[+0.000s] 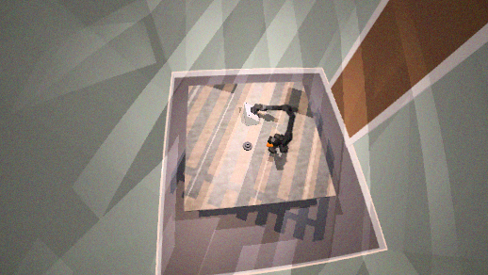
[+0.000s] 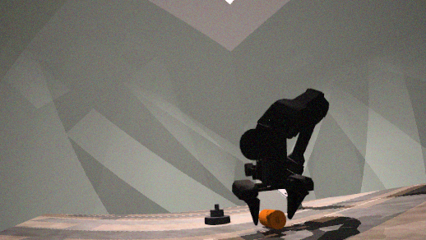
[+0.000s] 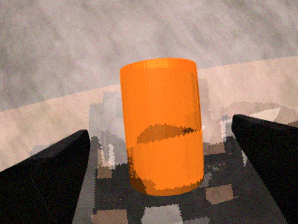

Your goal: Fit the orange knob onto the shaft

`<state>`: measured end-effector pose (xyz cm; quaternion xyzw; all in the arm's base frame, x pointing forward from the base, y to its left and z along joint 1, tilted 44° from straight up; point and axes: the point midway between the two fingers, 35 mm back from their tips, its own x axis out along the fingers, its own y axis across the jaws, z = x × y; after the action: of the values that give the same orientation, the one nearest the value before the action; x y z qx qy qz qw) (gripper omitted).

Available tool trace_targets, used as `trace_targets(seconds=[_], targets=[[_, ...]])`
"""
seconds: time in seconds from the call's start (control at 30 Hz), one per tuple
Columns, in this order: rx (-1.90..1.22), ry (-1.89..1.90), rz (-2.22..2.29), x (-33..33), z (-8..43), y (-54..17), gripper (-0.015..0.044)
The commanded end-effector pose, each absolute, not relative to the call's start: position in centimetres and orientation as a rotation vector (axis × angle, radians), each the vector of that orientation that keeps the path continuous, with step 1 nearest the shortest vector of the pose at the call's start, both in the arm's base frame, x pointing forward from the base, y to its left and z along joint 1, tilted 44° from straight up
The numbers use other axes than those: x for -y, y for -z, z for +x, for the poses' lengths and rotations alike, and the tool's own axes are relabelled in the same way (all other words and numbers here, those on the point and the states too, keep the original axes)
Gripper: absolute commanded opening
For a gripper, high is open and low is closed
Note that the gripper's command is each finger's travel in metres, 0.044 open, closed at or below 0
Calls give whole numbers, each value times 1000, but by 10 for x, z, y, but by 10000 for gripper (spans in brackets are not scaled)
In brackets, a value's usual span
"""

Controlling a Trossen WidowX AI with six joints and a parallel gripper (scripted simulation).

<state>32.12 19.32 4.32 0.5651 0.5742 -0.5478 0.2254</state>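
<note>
The orange knob (image 1: 269, 145) (image 2: 272, 219) (image 3: 164, 125) lies on its side on the table. My gripper (image 2: 273, 221) (image 3: 162, 129) is open, pointing down, with one finger on each side of the knob. Gaps show between the knob and both fingers in the wrist view. The knob's hole cannot be made out. The round pedestal (image 1: 247, 146) (image 2: 217, 220) stands to the left of the gripper in the top and exterior views, with its dark shaft (image 2: 216, 206) upright and bare. The shaft's flat side cannot be seen.
A white block-like object (image 1: 250, 114) stands by the arm's base at the back of the table (image 1: 221, 188). Pale walls (image 1: 165, 165) surround the table. Striped shadows and light patches cross the table top.
</note>
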Motion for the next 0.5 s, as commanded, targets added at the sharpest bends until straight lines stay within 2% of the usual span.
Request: trace_targets(seconds=[0.0,0.17,0.47], targets=[[-1586,1517,1566,-194,321,-41,361],[-1586,1517,1566,-194,321,-41,240],[-1586,1517,1566,-194,321,-41,240]])
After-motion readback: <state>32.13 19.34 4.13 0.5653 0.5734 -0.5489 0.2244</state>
